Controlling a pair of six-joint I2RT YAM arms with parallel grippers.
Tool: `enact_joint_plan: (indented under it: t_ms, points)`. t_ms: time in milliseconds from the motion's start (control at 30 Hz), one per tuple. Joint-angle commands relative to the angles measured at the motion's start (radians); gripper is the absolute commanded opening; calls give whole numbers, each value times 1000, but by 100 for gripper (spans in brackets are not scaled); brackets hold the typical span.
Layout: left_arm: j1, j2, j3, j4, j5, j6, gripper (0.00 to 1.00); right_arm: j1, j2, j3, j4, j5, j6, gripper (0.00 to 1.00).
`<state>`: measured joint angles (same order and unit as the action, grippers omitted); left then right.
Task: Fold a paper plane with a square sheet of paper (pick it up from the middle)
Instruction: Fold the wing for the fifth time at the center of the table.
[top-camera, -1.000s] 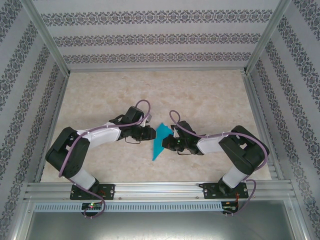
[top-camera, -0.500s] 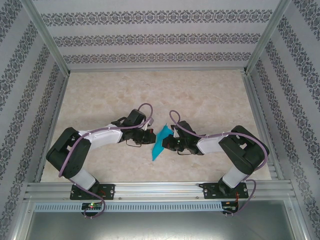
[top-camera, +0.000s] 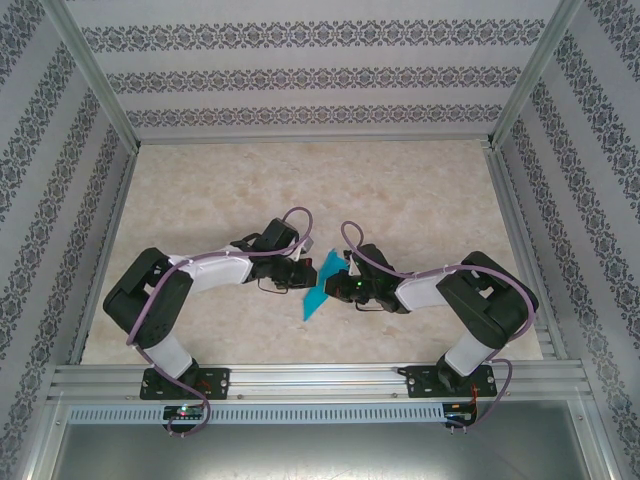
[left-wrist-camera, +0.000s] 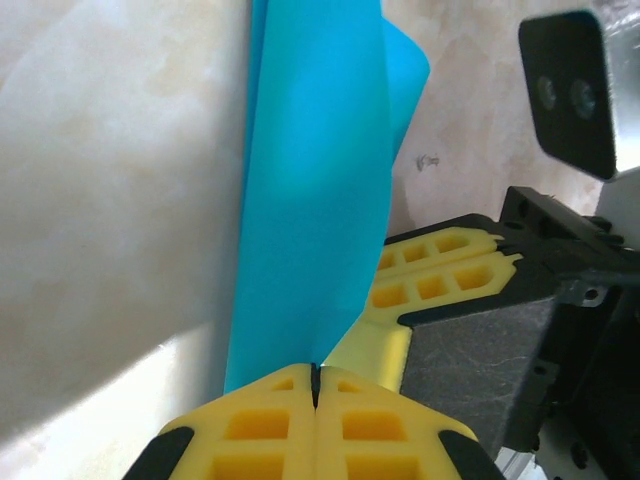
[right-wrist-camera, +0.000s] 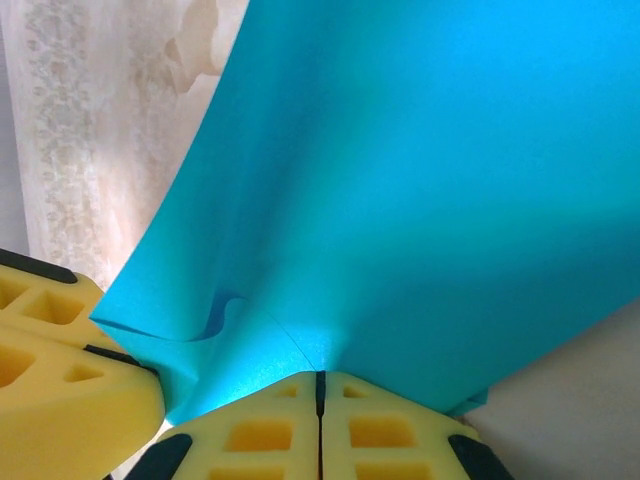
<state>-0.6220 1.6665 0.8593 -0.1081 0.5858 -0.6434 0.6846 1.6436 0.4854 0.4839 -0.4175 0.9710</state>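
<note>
the left gripper is pinching the creased square sheet of paper, its yellow fingers fully closed on one edge; the right gripper is clamping the opposite side likewise; the sheet is sitting between them, near the middle of the marbled table.

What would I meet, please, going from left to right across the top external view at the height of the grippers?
Left arm's elbow → left gripper → teal-blue paper → right gripper → right arm's elbow.
</note>
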Motion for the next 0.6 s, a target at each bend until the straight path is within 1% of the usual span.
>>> enact_joint_plan:
  t_ms: [0,167,333,567]
  points:
    - [-10,24,27,54,29,-29,5,9,31,-17,26,11,10,7]
    - [-10,48,30,74,28,-40,4,5,-4,-22,15,19,8,7]
    - [-10,56,42,60,13,-33,4,3,-45,-17,-13,20,4,9]
    - [-10,76,55,59,14,-39,4,15,-89,-29,-50,35,9,9]
